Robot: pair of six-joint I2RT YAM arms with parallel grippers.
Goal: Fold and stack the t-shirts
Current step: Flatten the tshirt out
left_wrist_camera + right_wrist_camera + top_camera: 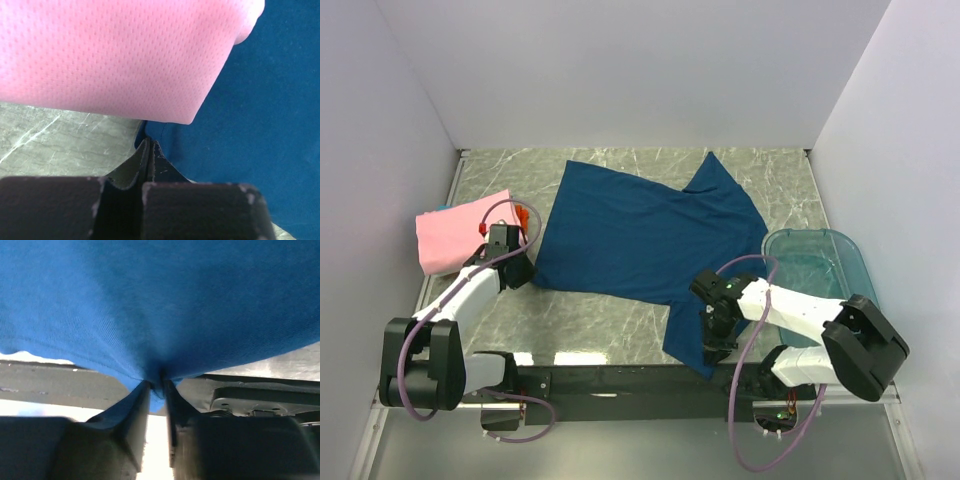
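The large navy-blue t-shirt (645,235) lies spread across the middle of the marble table. A folded pink t-shirt (455,240) rests at the left, with a bit of orange cloth (525,215) beside it. My left gripper (517,268) is at the navy shirt's near-left corner. In the left wrist view it (150,146) is shut, and the navy shirt's (250,125) corner runs into its tips below the pink t-shirt (115,55). My right gripper (718,338) is at the near-right hem. In the right wrist view it (157,384) pinches bunched navy cloth (160,300).
A translucent teal tub (820,268) stands at the right edge of the table (590,320). White walls close in the left, back and right sides. The black mounting rail (620,380) runs along the near edge under the hanging hem.
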